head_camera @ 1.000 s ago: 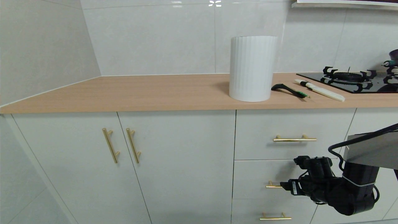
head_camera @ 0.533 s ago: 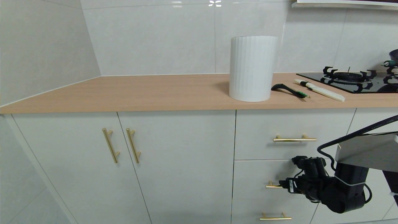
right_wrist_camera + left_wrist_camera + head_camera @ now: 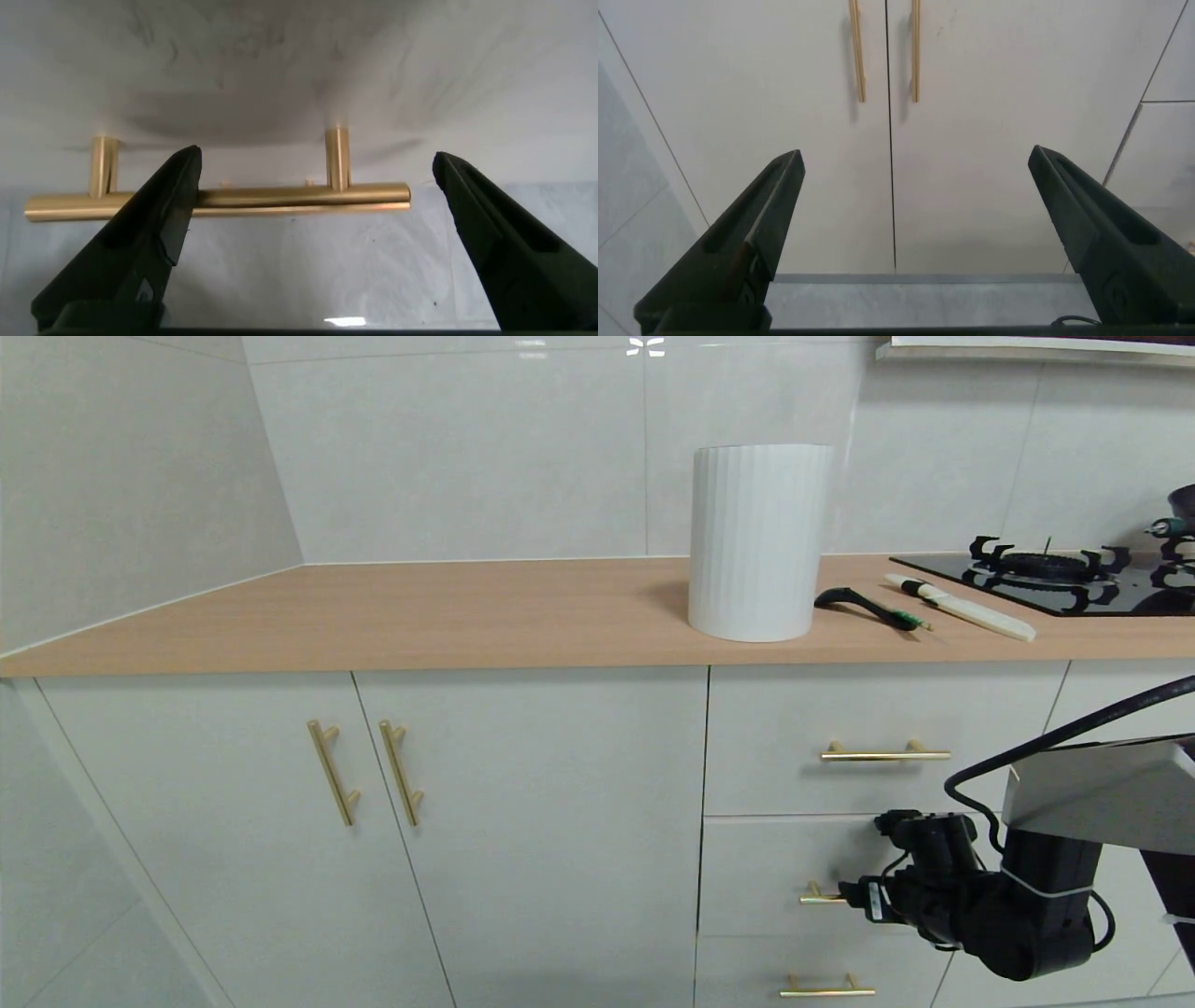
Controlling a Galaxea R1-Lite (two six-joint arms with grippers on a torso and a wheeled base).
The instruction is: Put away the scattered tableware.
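Observation:
On the wooden counter (image 3: 420, 616) stands a tall white ribbed holder (image 3: 758, 541). Just right of it lie a black-handled utensil (image 3: 868, 607) and a long white utensil (image 3: 962, 607). My right gripper (image 3: 851, 894) is low in front of the drawers, right at the gold handle (image 3: 817, 896) of the middle drawer. In the right wrist view that handle (image 3: 220, 199) lies crosswise just beyond the open right gripper (image 3: 313, 233). My left gripper (image 3: 915, 243) is open and holds nothing, facing the cabinet doors (image 3: 971, 140) down near the floor.
A black gas hob (image 3: 1055, 574) occupies the counter's right end. Below the counter are two cabinet doors with gold handles (image 3: 331, 773) on the left and a stack of drawers (image 3: 882, 754) on the right. Tiled walls close off the back and left.
My right arm has edged left and slightly lower, staying at the middle drawer's handle. The utensils and the holder have not moved.

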